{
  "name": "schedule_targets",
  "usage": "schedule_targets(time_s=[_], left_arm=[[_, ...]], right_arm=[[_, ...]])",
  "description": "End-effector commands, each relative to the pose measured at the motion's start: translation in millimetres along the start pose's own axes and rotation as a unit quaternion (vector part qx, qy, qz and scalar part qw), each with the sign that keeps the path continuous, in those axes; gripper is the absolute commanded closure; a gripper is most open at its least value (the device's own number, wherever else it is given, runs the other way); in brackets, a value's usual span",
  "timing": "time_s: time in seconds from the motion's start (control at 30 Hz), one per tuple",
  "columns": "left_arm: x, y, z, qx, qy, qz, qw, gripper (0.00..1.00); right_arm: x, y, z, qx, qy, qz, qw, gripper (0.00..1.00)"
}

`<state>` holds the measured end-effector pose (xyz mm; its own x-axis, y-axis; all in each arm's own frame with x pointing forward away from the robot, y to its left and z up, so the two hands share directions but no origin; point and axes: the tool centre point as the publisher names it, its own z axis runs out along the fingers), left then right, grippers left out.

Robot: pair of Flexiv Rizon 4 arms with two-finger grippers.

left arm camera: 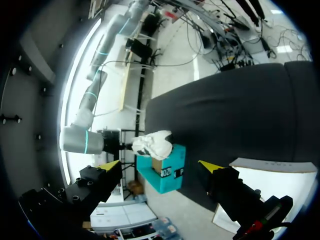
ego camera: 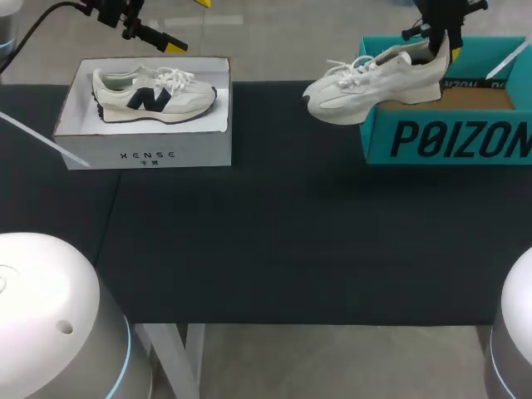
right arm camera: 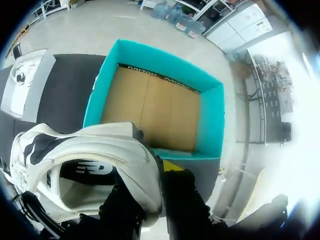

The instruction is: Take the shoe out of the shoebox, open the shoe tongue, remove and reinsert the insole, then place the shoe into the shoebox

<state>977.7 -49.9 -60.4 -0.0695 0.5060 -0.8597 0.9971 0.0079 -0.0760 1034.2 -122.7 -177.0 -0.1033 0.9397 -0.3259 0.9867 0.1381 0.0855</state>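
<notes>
Shoe (ego camera: pixel 374 79) heel over a fingertip of right hand (ego camera: pixel 442 48)

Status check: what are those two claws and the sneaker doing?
Left gripper open. Right gripper shut on shoe, held over teal shoebox edge. White box, second shoe, well apart.

The right gripper (ego camera: pixel 434 43) hangs above the left end of the teal shoebox (ego camera: pixel 449 137), its fingers clamped on the heel of the white shoe (ego camera: pixel 366 83). The left gripper (ego camera: pixel 162 37) is well left of that shoebox, fingers spread apart.
</notes>
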Motion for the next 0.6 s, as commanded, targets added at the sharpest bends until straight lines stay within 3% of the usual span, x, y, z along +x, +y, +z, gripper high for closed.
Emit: schedule_targets(time_s=[0.03,0.2,0.6], left_arm=[[-0.5,0,0,0.000,0.002,0.000,1.000,0.00],[-0.5,0,0,0.000,0.002,0.000,1.000,0.00],[-0.5,0,0,0.000,0.002,0.000,1.000,0.00]], right_arm=[[-27.6,12.1,15,0.013,0.030,0.020,0.999,1.00],[-57.7,14.8,14,0.035,-0.004,0.039,0.999,1.00],[-57.7,14.8,14,0.035,-0.004,0.039,0.999,1.00]])
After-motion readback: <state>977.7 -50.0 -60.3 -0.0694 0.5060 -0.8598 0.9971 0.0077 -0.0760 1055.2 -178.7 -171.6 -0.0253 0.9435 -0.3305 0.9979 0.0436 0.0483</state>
